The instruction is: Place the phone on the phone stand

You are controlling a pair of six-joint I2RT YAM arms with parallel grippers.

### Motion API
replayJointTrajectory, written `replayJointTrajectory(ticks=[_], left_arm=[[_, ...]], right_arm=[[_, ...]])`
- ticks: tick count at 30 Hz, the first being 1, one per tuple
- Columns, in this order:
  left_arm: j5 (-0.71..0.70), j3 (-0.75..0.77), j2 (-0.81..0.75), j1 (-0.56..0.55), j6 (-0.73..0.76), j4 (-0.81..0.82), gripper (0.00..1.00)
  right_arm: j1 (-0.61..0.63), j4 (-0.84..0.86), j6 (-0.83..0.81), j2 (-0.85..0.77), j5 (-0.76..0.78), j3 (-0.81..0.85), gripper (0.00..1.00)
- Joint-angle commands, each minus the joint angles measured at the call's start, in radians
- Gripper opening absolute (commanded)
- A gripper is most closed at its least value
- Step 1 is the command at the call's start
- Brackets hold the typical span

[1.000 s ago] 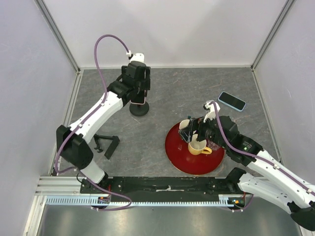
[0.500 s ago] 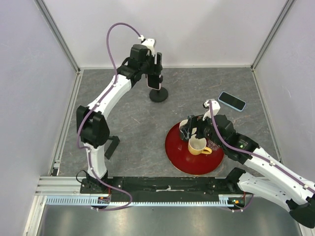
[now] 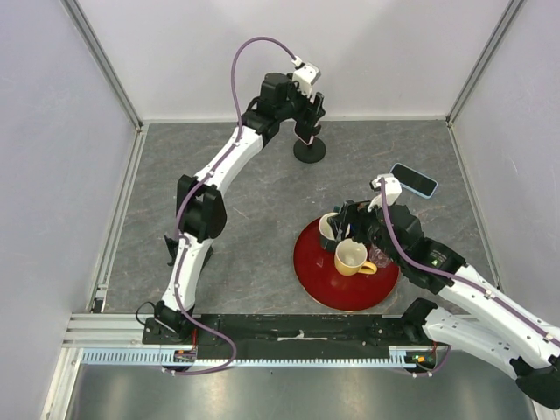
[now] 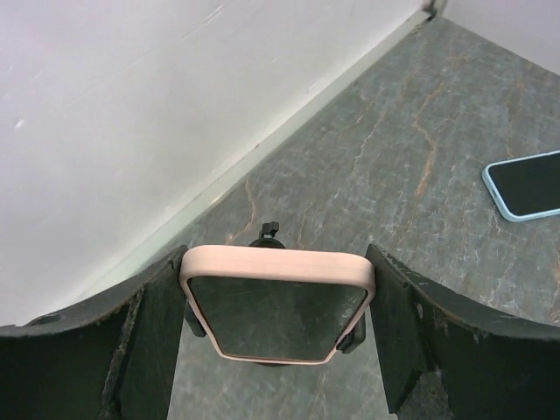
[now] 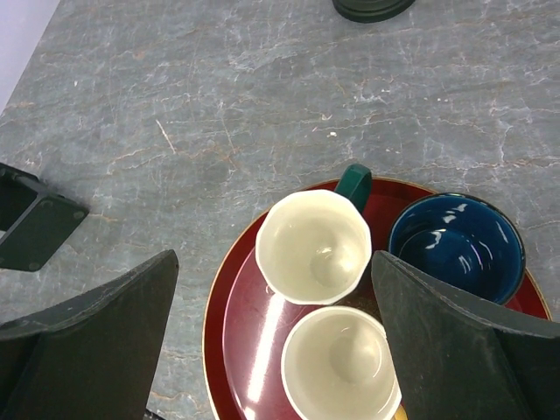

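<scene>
by back wall (image 4: 131,114), left tool (image 4: 276,343) grips phone (image 4: 276,302)

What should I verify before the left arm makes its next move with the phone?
1. Grip: ok. The left gripper has one finger on each side of the pink-cased phone.
2. Phone in the stand: ok. Its black clips show at the phone's edges.
3. Stand base flat on the table: cannot tell.
4. Right gripper out of the way: ok. It is open, holds nothing and hangs over the red tray.
5. Blue-cased phone clear of the left arm: ok. It lies flat, apart from the stand.
</scene>
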Motion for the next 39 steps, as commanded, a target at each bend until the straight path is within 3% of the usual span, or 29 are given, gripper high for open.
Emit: replayJointTrajectory(ticks=[1, 8, 14, 25, 29, 35, 36, 37, 39], left_arm=[[0.183, 0.137, 0.020, -0.004, 0.185, 0.252, 0.02], [0.518, 0.196, 0.086, 0.070, 0.159, 0.303, 0.02], [0.644, 0.262, 0.144, 0.106, 0.104, 0.323, 0.02], [0.637, 0.293, 0.184, 0.108, 0.072, 0.363, 0.04], [0.632, 0.290, 0.183, 0.100, 0.063, 0.369, 0.16], [0.605, 0.292, 0.174, 0.097, 0.021, 0.378, 0.51], [0.603, 0.292, 0.171, 0.097, 0.018, 0.374, 0.86], [0.602, 0.290, 0.163, 0.097, 0.015, 0.369, 0.94], [0.603, 0.289, 0.154, 0.099, 0.007, 0.360, 0.95]], right_arm=[[-0.001, 0.012, -0.008, 0.000, 0.047, 0.050, 0.98], [-0.001, 0.012, -0.005, 0.016, 0.062, 0.055, 0.98], [0.001, 0.012, 0.000, 0.050, 0.072, 0.058, 0.98], [-0.001, 0.027, 0.017, 0.093, 0.062, 0.062, 0.98], [0.001, 0.029, 0.018, 0.088, 0.064, 0.061, 0.98], [-0.001, 0.027, 0.017, 0.083, 0.058, 0.058, 0.98], [0.001, 0.029, 0.017, 0.083, 0.058, 0.058, 0.98], [-0.001, 0.027, 0.017, 0.080, 0.058, 0.058, 0.98], [-0.001, 0.027, 0.017, 0.076, 0.056, 0.056, 0.98]])
